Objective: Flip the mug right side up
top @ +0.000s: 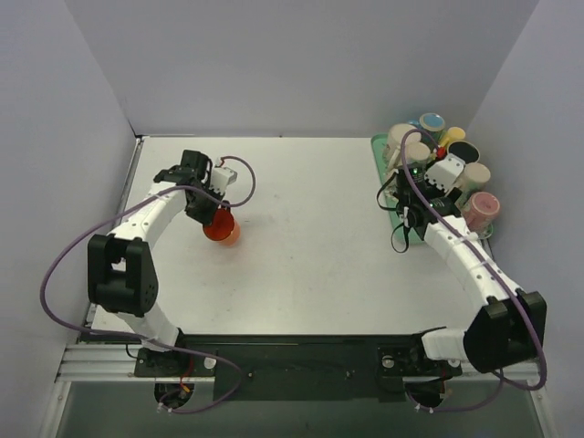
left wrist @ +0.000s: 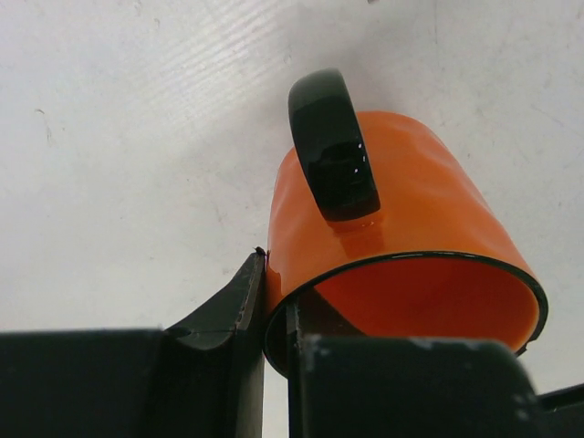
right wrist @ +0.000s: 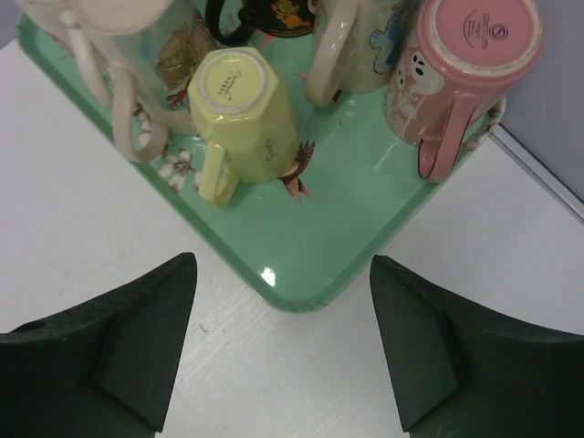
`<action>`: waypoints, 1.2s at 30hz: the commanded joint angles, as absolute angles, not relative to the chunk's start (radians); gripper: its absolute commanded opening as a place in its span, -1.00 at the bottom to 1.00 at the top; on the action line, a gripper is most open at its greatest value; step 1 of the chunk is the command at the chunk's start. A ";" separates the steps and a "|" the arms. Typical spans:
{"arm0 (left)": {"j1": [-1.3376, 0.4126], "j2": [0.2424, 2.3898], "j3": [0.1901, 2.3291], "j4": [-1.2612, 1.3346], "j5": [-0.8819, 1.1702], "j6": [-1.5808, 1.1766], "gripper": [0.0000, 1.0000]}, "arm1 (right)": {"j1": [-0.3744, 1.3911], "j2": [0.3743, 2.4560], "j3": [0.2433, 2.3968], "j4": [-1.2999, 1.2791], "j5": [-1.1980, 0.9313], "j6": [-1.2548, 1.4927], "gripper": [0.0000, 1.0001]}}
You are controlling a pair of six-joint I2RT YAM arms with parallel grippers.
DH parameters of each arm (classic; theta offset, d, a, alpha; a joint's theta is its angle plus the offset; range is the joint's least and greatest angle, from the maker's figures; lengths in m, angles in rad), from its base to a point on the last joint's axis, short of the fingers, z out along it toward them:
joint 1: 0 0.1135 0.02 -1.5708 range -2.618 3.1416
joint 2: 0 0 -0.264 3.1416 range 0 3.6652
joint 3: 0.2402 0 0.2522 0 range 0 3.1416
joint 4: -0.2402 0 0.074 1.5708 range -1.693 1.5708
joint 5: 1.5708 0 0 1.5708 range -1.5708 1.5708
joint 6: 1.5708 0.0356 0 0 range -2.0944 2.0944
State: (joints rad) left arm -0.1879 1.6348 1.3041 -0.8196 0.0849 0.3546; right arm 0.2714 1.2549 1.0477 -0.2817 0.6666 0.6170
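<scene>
A: Item one: orange mug point(left wrist: 401, 237), left side of the tabletop point(top: 310, 255), tipped sideways, black handle point(left wrist: 333, 146) uppermost.
B: Grip?
A: The left jaws are pinched shut on its rim, one finger inside, one outside. The right jaws stand wide apart, empty, above the green tray point(right wrist: 347, 246) corner.
B: Handling note?
A: Roll the wrist slowly until the mouth faces up, set the base flat, then release. A thin rim grip may slip.

Table point(top: 319, 274) centre free; orange mug point(top: 221, 228) left; crowded tray point(right wrist: 356, 210) far right.
</scene>
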 commanded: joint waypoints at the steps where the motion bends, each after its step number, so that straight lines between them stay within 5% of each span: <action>1: -0.186 1.739 1.449 -0.779 0.060 0.192 -1.00 | 0.215 1.374 1.063 -0.178 0.747 0.727 0.38; 16: -0.175 2.042 1.687 -0.810 0.064 0.158 -0.98 | 0.184 1.744 1.247 -0.112 0.690 0.779 0.22; 23: -0.167 2.020 1.729 -0.827 0.119 0.186 -0.15 | 0.137 1.841 1.299 -0.147 0.632 0.834 0.19; 25: -0.158 2.005 1.743 -0.838 0.143 0.184 -0.04 | 0.132 1.861 1.313 -0.169 0.630 0.845 0.19; 36: -0.150 1.850 1.744 -0.890 0.241 0.195 0.00 | 0.126 1.936 1.367 -0.230 0.635 0.842 -0.05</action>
State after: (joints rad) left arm -0.1486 1.9617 1.7157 -0.8627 0.1707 0.1883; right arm 0.1257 1.9274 1.3262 -0.1688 0.6189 0.8341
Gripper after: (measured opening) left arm 0.499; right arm 0.494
